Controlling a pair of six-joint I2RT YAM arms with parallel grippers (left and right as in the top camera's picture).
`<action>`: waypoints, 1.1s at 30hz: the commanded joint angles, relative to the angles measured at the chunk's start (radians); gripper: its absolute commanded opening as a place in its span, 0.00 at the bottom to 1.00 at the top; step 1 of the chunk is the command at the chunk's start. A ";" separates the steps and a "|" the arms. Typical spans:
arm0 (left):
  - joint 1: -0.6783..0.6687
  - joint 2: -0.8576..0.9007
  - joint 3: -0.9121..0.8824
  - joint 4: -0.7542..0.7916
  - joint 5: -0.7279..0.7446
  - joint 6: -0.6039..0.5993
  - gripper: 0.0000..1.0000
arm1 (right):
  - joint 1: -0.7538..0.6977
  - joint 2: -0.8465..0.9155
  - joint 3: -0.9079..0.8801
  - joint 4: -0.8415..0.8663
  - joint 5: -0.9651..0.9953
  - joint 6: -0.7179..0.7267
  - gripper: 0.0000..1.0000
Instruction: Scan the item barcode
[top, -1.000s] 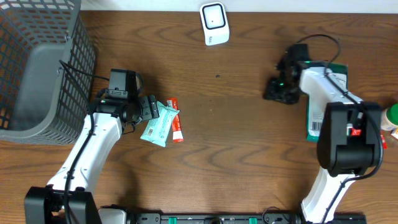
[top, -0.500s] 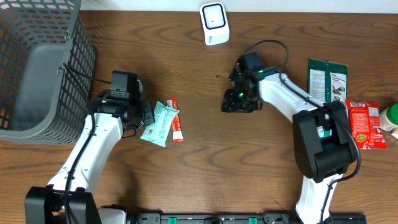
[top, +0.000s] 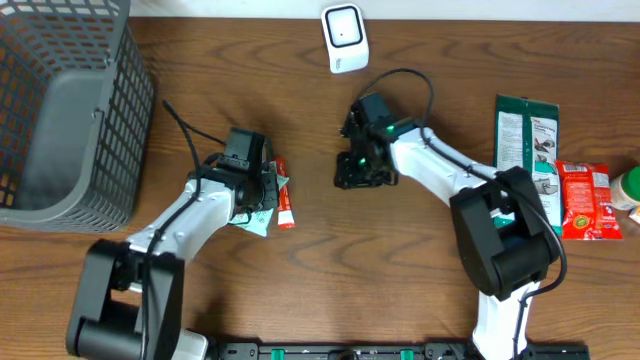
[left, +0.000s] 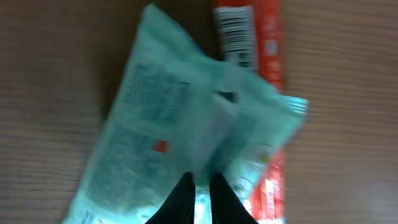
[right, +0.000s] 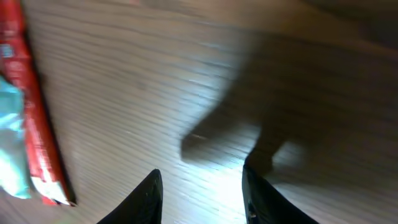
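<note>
At left pincer (left: 200, 182), teal packet (left: 168, 124), bottom cropped

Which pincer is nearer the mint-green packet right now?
Left. The left pincer is pinched shut on the mint-green packet at its edge. The right pincer hangs open over bare table, off to the packet's right, past the red stick pack.

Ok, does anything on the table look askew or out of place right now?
The teal plastic pouch looks crumpled and lies crooked, overlapping the red stick packet and covering part of it. The left gripper has its jaws pinched on a fold of the pouch. Nothing looks spilled.
</note>
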 joint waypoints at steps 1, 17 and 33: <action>0.012 0.026 -0.006 -0.002 -0.080 -0.059 0.15 | 0.066 0.033 -0.018 0.048 0.009 0.048 0.40; 0.137 0.027 -0.006 -0.035 -0.052 -0.111 0.25 | 0.318 0.034 -0.018 0.241 0.272 0.128 0.52; 0.137 0.027 -0.006 -0.037 -0.041 -0.111 0.36 | 0.264 0.014 -0.018 -0.005 0.556 0.166 0.15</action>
